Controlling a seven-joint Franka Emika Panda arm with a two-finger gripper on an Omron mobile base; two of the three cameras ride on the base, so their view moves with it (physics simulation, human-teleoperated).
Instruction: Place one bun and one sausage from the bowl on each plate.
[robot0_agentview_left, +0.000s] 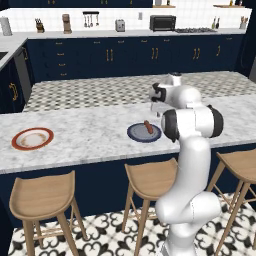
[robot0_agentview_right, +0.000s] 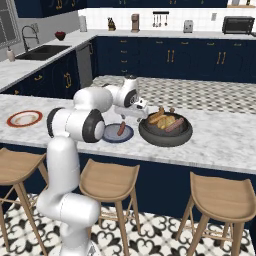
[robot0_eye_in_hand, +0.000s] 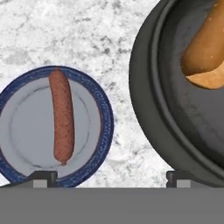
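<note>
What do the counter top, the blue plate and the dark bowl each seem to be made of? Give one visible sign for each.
Counter top: looks like polished marble or similar stone; white with grey veining.
Blue plate: probably glazed ceramic; smooth navy rim, greyer centre, a sausage lying on it.
Dark bowl: matte grey-black, perhaps stoneware or cast metal; dull surface with no sharp reflections, so it stays open.

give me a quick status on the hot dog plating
Fingers open, holding nothing. One sausage on blue plate, no bun. Red-rimmed plate bare. Bowl close by, path clear.
</note>
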